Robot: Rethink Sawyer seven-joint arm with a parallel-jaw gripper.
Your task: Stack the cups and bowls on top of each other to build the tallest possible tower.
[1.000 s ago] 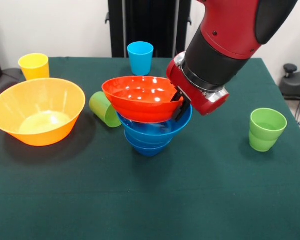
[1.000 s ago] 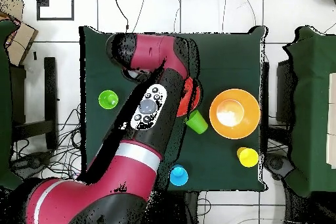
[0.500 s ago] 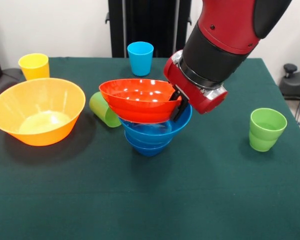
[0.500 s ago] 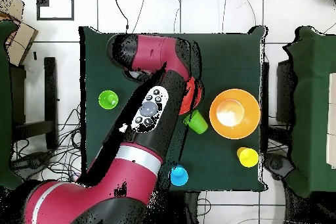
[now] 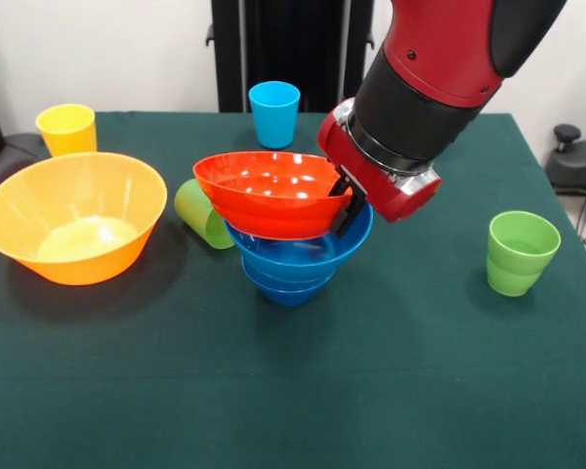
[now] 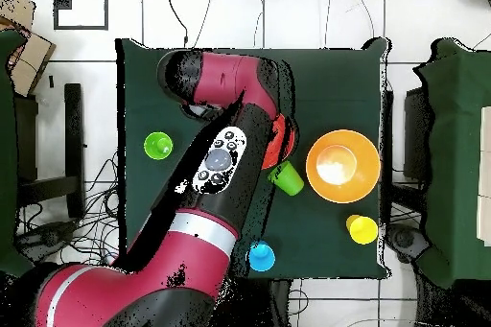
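No legible text, labels, brand marks, numbers or signs in either view. The glossy plastic bowls and smooth plastic cups on the dark green cloth-covered table carry plain surfaces. The red and black robot arm shows no readable lettering; the grey oval button panel on it shows only unreadable dots.
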